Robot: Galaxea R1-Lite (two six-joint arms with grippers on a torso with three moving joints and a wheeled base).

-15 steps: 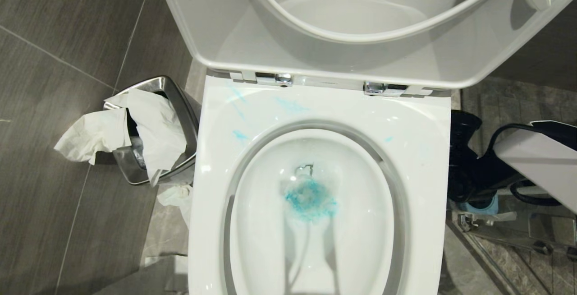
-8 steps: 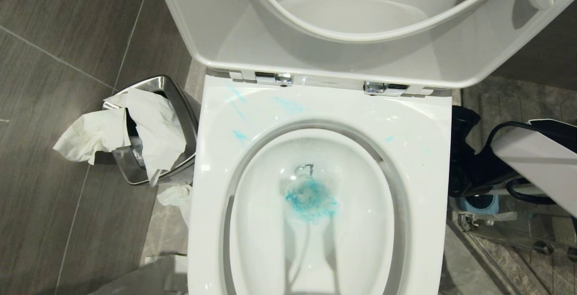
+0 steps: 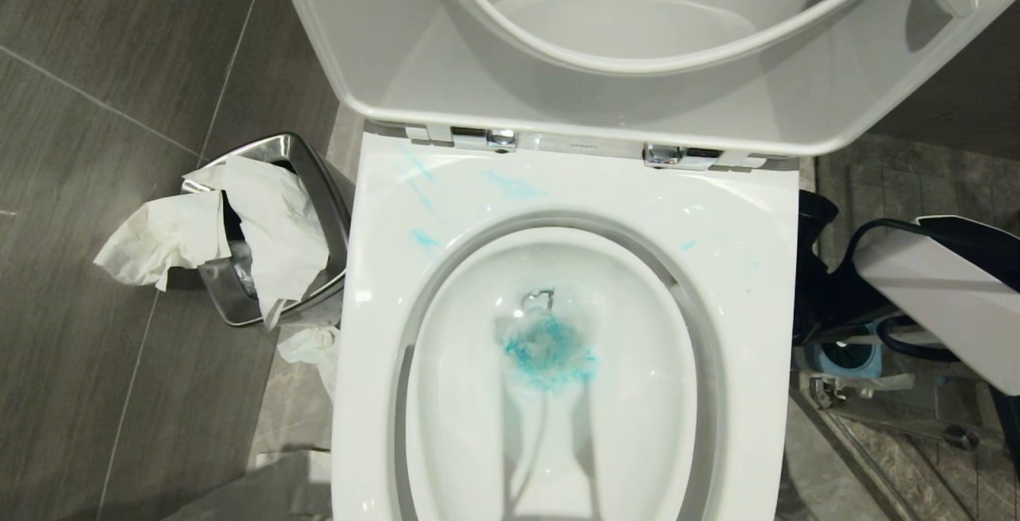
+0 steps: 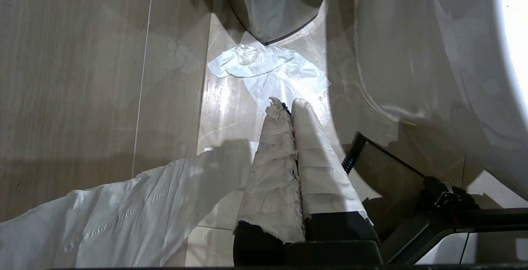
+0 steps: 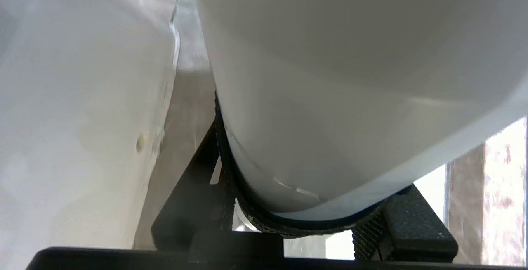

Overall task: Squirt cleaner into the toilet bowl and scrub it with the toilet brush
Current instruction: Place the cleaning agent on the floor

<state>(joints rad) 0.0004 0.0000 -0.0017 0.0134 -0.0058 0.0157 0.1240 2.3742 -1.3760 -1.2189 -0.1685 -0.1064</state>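
Currently toilet bowl (image 3: 741, 234) centre frame, lid up at 12 o'clock. Blue cleaner (image 3: 548, 354) pooled mid-bowl, smears on rim toward 11. Right gripper (image 5: 313, 216) half-open, clamped round fat white object (image 5: 350, 88), at 3 o'clock beside bowl. Left gripper (image 4: 284, 109) closed, empty, over floor tissue (image 4: 268, 69). Steel bin (image 3: 319, 186) at 9.

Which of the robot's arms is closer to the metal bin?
The left. The left gripper hangs low over the floor with the bin just ahead; the right arm, gripping a white object, is on the toilet's far side.
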